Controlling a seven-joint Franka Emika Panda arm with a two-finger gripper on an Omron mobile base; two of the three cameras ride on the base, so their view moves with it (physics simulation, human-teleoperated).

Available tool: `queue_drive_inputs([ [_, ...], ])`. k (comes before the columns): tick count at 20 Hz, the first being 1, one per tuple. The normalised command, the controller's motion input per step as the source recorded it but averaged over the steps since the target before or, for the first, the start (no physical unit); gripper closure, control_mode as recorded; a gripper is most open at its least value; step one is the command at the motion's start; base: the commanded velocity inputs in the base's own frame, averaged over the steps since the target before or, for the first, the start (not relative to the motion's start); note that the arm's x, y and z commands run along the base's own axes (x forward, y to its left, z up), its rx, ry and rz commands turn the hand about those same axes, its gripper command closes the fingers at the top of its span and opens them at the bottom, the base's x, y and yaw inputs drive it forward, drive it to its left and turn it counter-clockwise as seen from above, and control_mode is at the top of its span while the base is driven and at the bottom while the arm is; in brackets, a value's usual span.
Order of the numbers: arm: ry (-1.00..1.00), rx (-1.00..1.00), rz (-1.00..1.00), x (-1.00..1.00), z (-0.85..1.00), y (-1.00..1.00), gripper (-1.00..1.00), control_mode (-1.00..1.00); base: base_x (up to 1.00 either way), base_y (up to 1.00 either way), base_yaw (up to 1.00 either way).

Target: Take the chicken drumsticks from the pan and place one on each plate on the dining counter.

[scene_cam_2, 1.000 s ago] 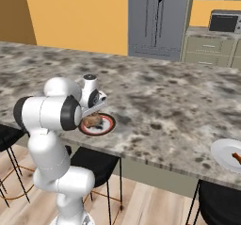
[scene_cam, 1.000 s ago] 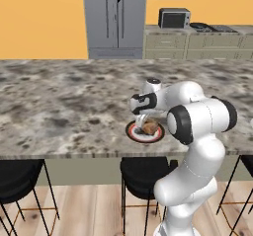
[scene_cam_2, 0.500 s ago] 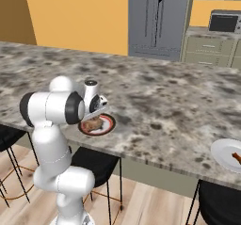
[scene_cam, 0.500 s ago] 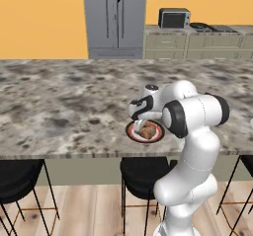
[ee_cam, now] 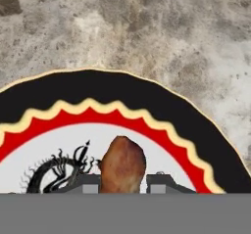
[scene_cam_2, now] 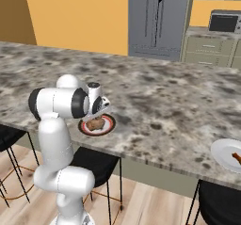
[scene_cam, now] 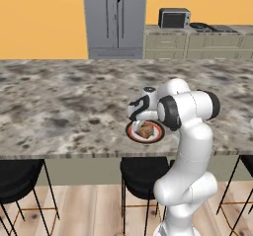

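Note:
A glossy brown chicken drumstick [ee_cam: 122, 163] sits between my gripper's [ee_cam: 123, 181] two fingertips, which are open around it. It rests on the pale centre of the plate [ee_cam: 88, 88] with the black and red rim and a dragon drawing. From the base views, my gripper [scene_cam: 140, 120] points down over that plate [scene_cam: 130, 132] near the front edge of the dining counter [scene_cam: 59, 106]. A second drumstick [scene_cam_2: 236, 157] lies on a pale plate [scene_cam_2: 220, 148] at the counter's far right. The pan [scene_cam: 198, 25] is a small dark shape on the far worktop.
Black stools [scene_cam: 141, 170] stand under the counter's front edge, beside my base. A grey fridge [scene_cam: 114, 18] and a microwave [scene_cam: 174, 18] are against the back wall. The granite top stretches wide to the left of the red-rimmed plate.
The arm's elbow has drawn in a little toward the hand. The hand stays over the red-rimmed plate with the drumstick not yet in its grip.

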Motion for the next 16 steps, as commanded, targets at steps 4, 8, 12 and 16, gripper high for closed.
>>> queue_drive_inputs([
  [4, -0.01, 0.0, 0.0, 0.31, -0.19, -0.03, 1.0, -1.0, 0.0, 0.0, 0.0],
  [8, -0.01, 0.01, -0.02, 0.08, -0.1, -0.01, -1.0, -1.0, 0.0, 0.0, 0.0],
  [12, 0.0, 0.0, -0.1, -0.11, 0.01, 0.0, -1.0, -1.0, 0.0, 0.0, 0.0],
  [16, 0.0, 0.05, -0.17, -0.16, 0.0, 0.0, -1.0, -1.0, 0.0, 0.0, 0.0],
])
